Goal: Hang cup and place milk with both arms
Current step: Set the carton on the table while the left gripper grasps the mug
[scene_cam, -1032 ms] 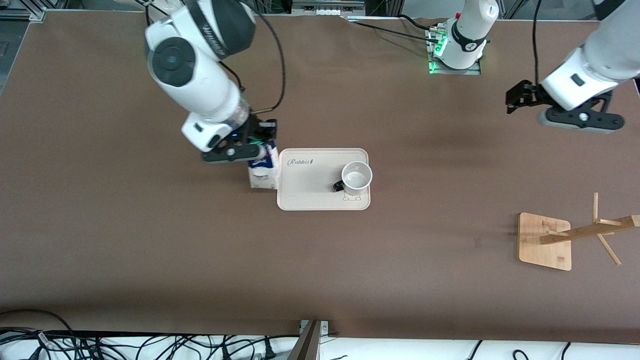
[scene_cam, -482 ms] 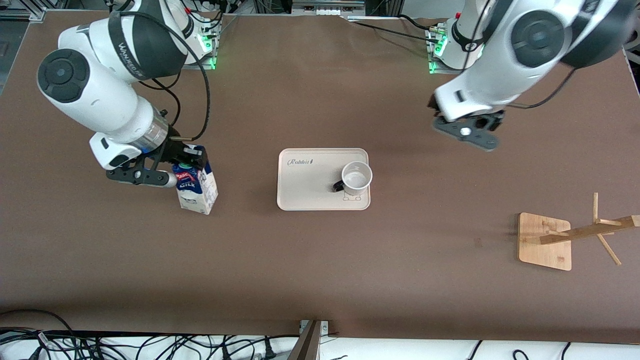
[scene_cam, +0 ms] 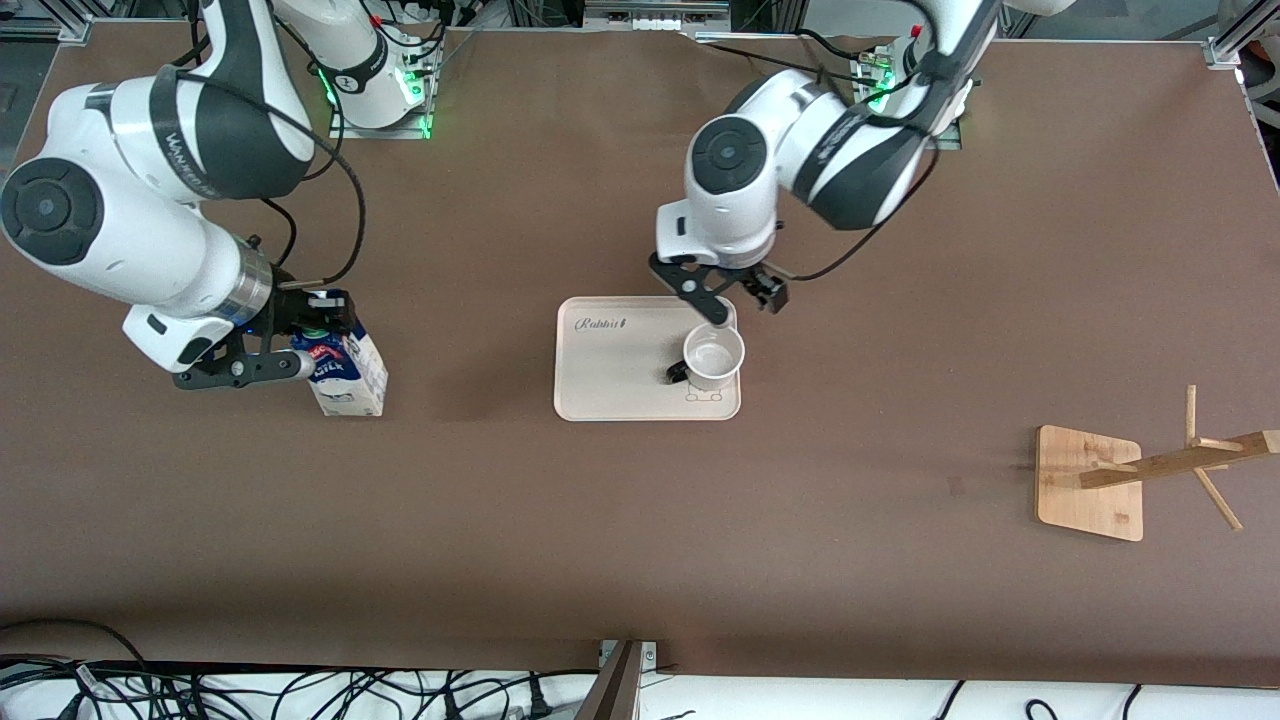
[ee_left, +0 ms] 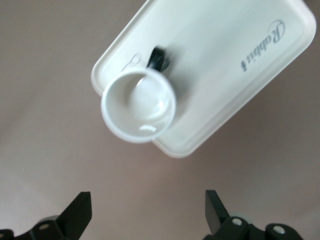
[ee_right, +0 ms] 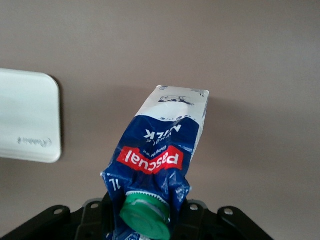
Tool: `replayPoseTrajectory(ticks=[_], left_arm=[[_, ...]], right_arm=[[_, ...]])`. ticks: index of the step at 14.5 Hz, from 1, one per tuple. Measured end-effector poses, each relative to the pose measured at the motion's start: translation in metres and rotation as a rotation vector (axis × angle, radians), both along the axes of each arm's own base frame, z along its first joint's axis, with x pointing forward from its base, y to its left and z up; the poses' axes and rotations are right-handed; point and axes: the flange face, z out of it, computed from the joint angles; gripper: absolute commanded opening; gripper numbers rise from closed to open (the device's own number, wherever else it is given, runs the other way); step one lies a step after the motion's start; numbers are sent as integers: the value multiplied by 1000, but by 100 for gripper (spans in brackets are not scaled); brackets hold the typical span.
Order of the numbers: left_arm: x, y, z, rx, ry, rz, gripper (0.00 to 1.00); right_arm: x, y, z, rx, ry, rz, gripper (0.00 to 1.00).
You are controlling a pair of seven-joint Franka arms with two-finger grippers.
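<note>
The cup (scene_cam: 714, 357), a white mug with a black handle, stands upright in a corner of the cream tray (scene_cam: 610, 372). My left gripper (scene_cam: 742, 300) hangs open over the tray's edge just beside the cup. In the left wrist view the cup (ee_left: 138, 106) shows from above on the tray (ee_left: 225, 75), apart from my left gripper (ee_left: 147, 214), which holds nothing. My right gripper (scene_cam: 312, 338) is shut on the top of the milk (scene_cam: 345, 375), a blue and white carton, toward the right arm's end of the table. In the right wrist view the milk (ee_right: 160, 150) hangs tilted, its green cap (ee_right: 145, 216) between my right gripper's (ee_right: 145, 222) jaws.
A wooden rack (scene_cam: 1090, 483) with slanted pegs stands toward the left arm's end of the table, nearer the front camera than the tray. The tray's corner (ee_right: 27, 116) shows beside the milk in the right wrist view. Cables lie along the front edge.
My right arm has carried the milk from beside the tray toward the right arm's end of the table. My left arm has swung in from its end to the cup.
</note>
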Motion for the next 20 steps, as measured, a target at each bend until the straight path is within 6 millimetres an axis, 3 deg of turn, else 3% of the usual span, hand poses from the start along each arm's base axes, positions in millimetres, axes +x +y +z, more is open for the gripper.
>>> replayPoseTrajectory(ticks=[4, 6, 7, 9, 11, 13, 16, 20], left_arm=[[10, 9, -51, -109, -98, -135, 100], [-2, 11, -75, -125, -114, -170, 100], [-9, 10, -83, -113, -117, -197, 94], [-18, 9, -96, -81, -134, -256, 62], [-20, 9, -107, -70, -136, -277, 40], [-20, 8, -118, -77, -142, -285, 0], [-19, 6, -127, -92, -151, -288, 0], [-13, 0, -107, -117, -190, -288, 0]], right_arm=[[-4, -37, -16, 3, 87, 7, 44], [-7, -52, -31, 9, 121, 16, 44], [-9, -58, -40, 11, 139, 22, 44], [-13, -64, -58, 14, 176, 35, 44], [-17, -66, -73, 11, 201, 36, 44], [-19, -67, -87, 8, 206, 32, 44], [-24, -72, -110, 5, 205, 26, 44], [-23, -73, -136, -2, 199, 57, 44]])
